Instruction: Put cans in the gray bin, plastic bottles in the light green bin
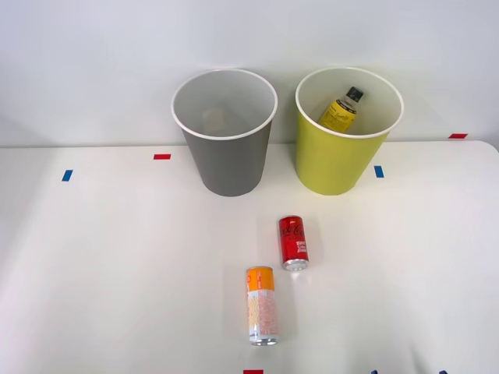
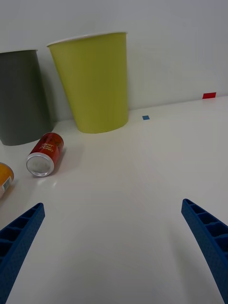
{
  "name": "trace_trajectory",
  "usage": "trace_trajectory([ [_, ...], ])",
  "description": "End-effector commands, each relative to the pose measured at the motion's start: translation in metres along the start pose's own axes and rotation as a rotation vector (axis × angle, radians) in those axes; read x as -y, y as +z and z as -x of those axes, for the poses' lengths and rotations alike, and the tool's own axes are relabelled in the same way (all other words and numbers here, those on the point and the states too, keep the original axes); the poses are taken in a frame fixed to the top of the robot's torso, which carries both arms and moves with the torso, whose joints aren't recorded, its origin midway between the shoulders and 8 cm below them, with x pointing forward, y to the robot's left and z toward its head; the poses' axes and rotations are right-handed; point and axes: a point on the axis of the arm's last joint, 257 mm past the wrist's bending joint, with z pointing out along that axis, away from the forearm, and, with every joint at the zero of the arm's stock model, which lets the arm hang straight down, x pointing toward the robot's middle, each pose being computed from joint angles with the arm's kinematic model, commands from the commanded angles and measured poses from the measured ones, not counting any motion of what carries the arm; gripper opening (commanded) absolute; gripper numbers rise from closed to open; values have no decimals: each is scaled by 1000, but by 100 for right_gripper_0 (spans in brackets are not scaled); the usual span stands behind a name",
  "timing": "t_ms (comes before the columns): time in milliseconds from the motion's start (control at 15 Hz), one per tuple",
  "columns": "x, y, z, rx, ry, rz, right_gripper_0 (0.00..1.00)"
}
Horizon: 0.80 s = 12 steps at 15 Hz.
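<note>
The right gripper is seen from the wrist camera with its two blue ribbed fingers spread wide at the corners, nothing held between them, hanging low over bare white table. Nearest to the robot in the front view, the orange-topped can lies on its side, its silver end toward the robot. Just beyond it, apart from it, the red can also lies on its side. In the wrist view the red can's silver end is turned toward the camera, off to one side of the open fingers rather than between them.

Farther back stand the two bins side by side: the gray bin, in which no can is seen, and the light green bin, inside which the yellow-labelled bottle with a black cap is already leaning.

The bottle step is judged done for that bottle; the can step is judged to be in hand, with neither can yet picked. For the next move the gripper would need to be swung toward a can, aligned across its round body and lowered before being closed, since a lying can may roll.
</note>
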Motion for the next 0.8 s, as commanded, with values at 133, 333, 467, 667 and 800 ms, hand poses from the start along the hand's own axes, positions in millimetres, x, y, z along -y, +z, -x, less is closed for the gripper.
trace_trajectory([
  [133,0,0,0,0,0,0,100],
  [333,0,0,0,0,0,0,100],
  [467,0,0,0,0,0,0,100],
  [667,0,0,0,0,0,0,100],
  [800,0,0,0,0,0,0,100],
])
